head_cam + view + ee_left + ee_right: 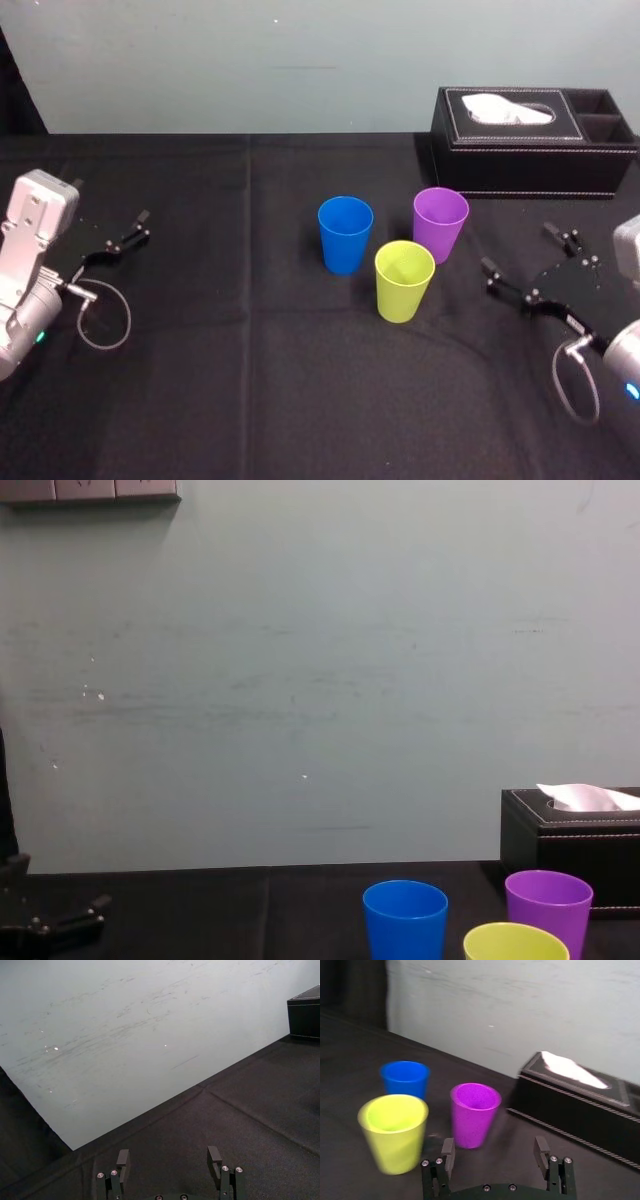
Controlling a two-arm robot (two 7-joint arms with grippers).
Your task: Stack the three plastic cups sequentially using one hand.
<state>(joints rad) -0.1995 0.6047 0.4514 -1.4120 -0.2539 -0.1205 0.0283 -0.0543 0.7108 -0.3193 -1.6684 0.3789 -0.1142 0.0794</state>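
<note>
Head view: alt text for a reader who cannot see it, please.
Three plastic cups stand upright and unstacked on a black table: blue cup, yellow-green cup nearest the robot, purple cup before a black tissue box. The left hand and right hand are open at either side, touching nothing.

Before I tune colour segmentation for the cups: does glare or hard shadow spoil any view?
Head view: even light, no glare on the blue cup, yellow-green cup or purple cup; shadows vanish into the black cloth. Right wrist view: the white tissue looks washed out. Left wrist view: bright specks on the wall.
</note>
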